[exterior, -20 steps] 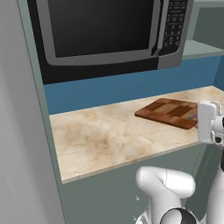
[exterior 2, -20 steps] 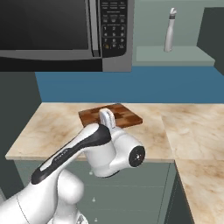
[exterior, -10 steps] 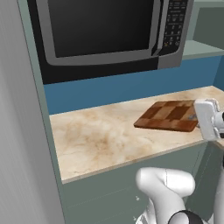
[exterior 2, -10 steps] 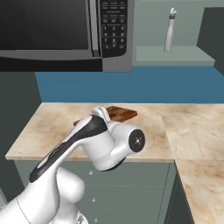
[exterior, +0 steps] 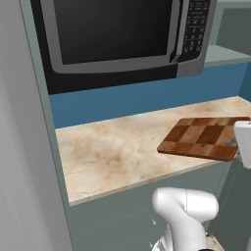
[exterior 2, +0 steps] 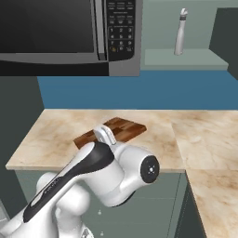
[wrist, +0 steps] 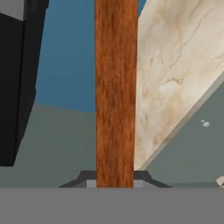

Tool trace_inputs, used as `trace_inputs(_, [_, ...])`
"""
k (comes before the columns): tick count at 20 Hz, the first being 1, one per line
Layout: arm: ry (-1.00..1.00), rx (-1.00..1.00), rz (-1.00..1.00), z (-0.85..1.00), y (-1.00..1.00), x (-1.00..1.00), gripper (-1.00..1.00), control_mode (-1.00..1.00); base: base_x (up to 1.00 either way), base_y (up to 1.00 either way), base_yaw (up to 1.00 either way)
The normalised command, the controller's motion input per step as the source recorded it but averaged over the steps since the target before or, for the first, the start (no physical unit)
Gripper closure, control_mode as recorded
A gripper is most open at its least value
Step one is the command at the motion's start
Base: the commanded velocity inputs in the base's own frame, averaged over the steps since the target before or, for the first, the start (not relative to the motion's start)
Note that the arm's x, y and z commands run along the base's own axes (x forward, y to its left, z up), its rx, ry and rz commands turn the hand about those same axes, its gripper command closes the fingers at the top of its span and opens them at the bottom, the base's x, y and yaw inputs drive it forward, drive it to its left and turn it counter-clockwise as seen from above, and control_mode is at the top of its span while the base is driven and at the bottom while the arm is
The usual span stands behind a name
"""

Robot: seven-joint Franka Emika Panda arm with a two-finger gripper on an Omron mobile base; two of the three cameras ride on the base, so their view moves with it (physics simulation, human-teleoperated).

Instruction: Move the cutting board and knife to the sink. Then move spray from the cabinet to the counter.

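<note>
Jaws clamped on the edge of the cutting board (exterior: 203, 138), seen edge-on as a brown strip (wrist: 115, 92) in the hand view. Board lifted, tilted above the counter (exterior: 112, 152), its right end at the gripper (wrist: 114, 181). Spray (exterior 2: 180, 31) upright on a grey-green shelf right of the microwave (exterior 2: 69, 35).

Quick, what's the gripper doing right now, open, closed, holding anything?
Gripper: closed on the edge of the cutting board, which it holds lifted over the counter.
</note>
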Motion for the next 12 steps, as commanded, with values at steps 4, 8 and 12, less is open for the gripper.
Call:
trace_inputs(4, [-0.01, -0.04, 0.02, 0.00, 0.00, -0.30, 1.00, -1.00, 0.00, 0.00, 0.00])
trace_inputs(8, [0.00, 0.00, 0.04, 0.00, 0.00, -0.03, 1.00, -1.00, 0.00, 0.00, 0.00])
trace_inputs(12, [0.00, 0.00, 0.00, 0.00, 0.00, 0.00, 1.00, -1.00, 0.00, 0.00, 0.00])
